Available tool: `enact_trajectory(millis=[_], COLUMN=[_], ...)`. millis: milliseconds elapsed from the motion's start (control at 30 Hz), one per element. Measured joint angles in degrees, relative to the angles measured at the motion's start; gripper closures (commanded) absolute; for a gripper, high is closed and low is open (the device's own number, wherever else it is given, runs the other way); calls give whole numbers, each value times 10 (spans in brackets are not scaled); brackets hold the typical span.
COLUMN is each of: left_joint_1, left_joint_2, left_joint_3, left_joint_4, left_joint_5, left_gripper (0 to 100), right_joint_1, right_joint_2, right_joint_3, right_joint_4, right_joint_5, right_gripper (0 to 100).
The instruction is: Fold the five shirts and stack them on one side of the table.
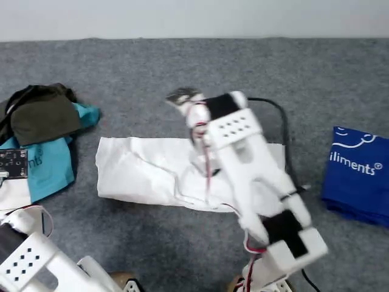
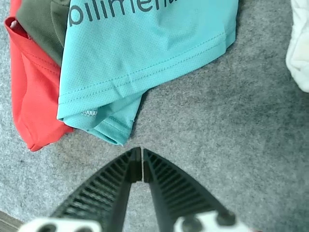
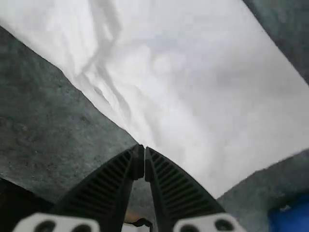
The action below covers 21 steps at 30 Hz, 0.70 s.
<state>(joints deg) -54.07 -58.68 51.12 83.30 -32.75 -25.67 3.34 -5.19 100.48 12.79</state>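
Evidently both claws are closed and empty: the right gripper over the half-folded white cloth shirt mid-table, the left gripper beside the crumpled teal jersey shirt at the left edge. One folded dark-blue fabric shirt lies at the right edge; four seem left.

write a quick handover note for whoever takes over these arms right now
Left gripper: shut, nothing in it, over bare table just short of the teal shirt.
Right gripper: shut, at the edge of the white shirt, no cloth seen between its fingers.
Things: the white shirt lies mid-table, flattened but wrinkled. The blue shirt sits on the right arm's side. The teal, dark green and red shirts are heaped on the left arm's side.
Done: the blue shirt looks folded.
Left: finish the white shirt, fold the three heaped ones, then stack all five on one side.
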Motion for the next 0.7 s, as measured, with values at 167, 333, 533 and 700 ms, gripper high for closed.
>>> enact_trajectory(millis=[167,333,533,700], left_joint_1=[0,0,0,0], left_joint_2=[0,0,0,0], left_joint_3=[0,0,0,0], left_joint_4=[0,1,1,1], left_joint_5=[0,0,0,47], left_gripper=[984,984,984,984], right_joint_1=[87,180,255,285], right_joint_2=[-62,-69,-69,-84], right_joint_3=[40,47,47,47], right_joint_4=[1,1,1,1], right_joint_5=[-55,-103,-113,-142], right_gripper=[988,988,989,989])
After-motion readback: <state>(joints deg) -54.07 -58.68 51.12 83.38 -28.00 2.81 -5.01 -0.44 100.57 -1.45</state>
